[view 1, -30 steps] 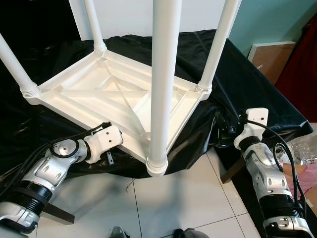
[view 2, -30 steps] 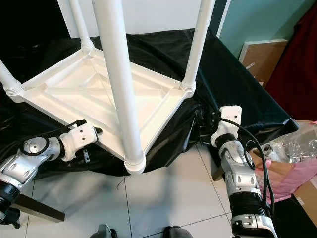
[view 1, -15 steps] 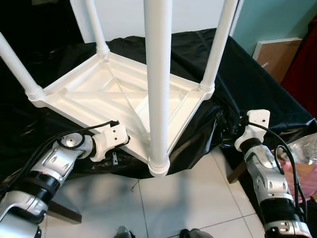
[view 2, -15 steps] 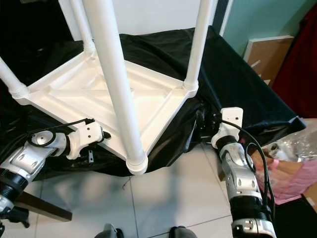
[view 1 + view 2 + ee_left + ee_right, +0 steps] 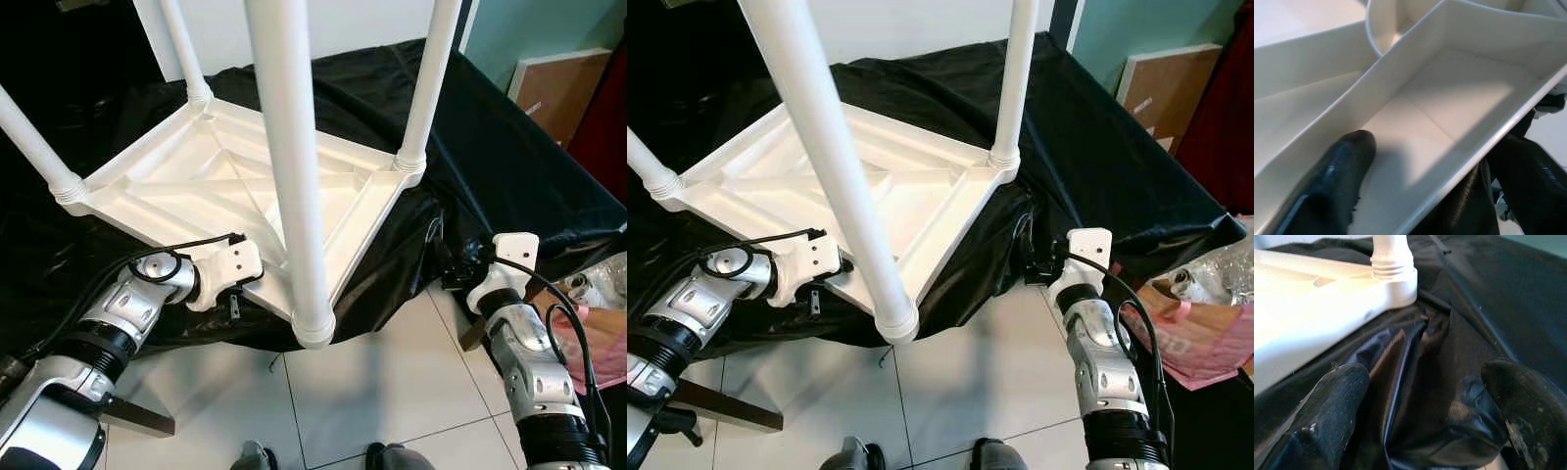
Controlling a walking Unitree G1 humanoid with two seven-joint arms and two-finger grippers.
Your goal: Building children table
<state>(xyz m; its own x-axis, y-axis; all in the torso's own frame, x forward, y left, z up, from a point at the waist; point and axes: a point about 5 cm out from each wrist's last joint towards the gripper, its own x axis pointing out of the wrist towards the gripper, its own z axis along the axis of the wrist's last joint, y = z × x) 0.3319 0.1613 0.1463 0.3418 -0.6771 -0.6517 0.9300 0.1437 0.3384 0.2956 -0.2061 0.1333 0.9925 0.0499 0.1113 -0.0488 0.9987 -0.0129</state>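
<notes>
White plastic children's table (image 5: 235,186) lies upside down on a black plastic-draped surface (image 5: 490,166), four round legs fitted. The left gripper (image 5: 1415,181) straddles the table's rim, one finger inside, not clamping it. The right gripper (image 5: 1420,411) hangs with fingers apart at the black sheet below the far corner. Assembly looks finished; next likely comes righting it, needing a hold.
</notes>
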